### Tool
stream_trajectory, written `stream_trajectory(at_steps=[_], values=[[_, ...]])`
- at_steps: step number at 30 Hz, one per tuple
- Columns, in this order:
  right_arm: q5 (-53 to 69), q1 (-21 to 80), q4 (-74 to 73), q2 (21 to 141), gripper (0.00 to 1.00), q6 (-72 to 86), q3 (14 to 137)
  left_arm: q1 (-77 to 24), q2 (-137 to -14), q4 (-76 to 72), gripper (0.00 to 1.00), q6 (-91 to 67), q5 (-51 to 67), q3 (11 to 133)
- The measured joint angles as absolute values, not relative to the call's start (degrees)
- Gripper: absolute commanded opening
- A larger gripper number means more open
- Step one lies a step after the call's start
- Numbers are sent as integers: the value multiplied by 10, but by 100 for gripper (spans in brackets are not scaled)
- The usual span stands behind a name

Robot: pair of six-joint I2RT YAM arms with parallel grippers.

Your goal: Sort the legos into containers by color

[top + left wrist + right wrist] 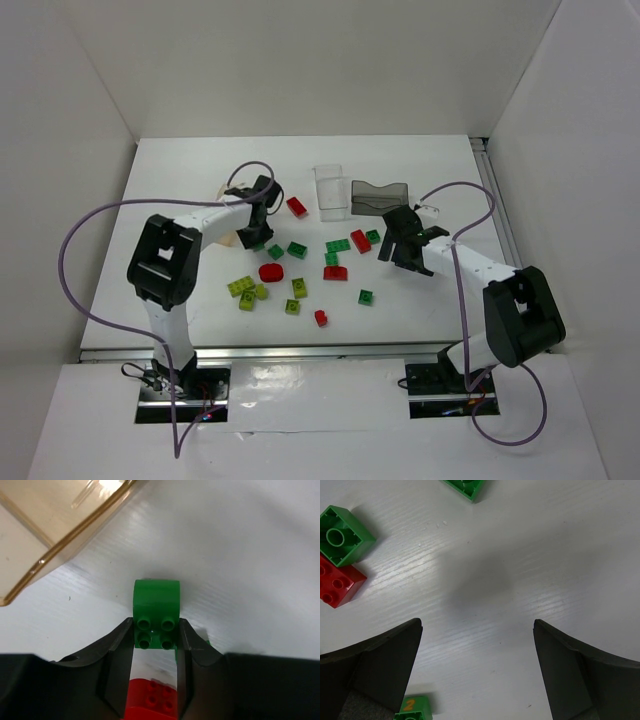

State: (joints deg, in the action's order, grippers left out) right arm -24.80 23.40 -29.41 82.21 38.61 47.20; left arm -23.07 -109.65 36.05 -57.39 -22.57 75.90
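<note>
Legible writing: an orange numeral "2" on a small green plastic brick (412,707) at the lower edge of the right wrist view. The left gripper (156,630) is clamped on a dark green studded plastic brick (156,605), one finger against each side, near the tan translucent open-top container (60,535). A red studded brick (155,700) shows between the fingers, nearer the wrist. The right gripper (477,625) stands wide apart over the white counter (560,555), touching no brick. Other bricks lie scattered before the clear plastic container (329,190) and the smoky grey container (380,195).
</note>
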Motion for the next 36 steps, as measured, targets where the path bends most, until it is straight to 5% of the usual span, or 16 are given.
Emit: stream_trajectory(at_steps=[15,16,18,21,29,36], values=[[-248,234,-294,826,100,383,472,-143,-1048,381,38,-492,-253,866],[-248,234,-294,828,100,383,472,-134,-1048,384,41,-492,-255,866],[-247,234,-293,830,100,382,472,-113,-1048,389,67,-487,-257,866],[-246,234,-293,834,100,382,472,-93,-1053,392,92,-475,-257,867],[-246,234,-292,841,100,380,472,-159,-1065,408,84,-434,-255,880],[-244,234,-292,849,100,378,472,-303,-1063,403,99,-439,-203,868]])
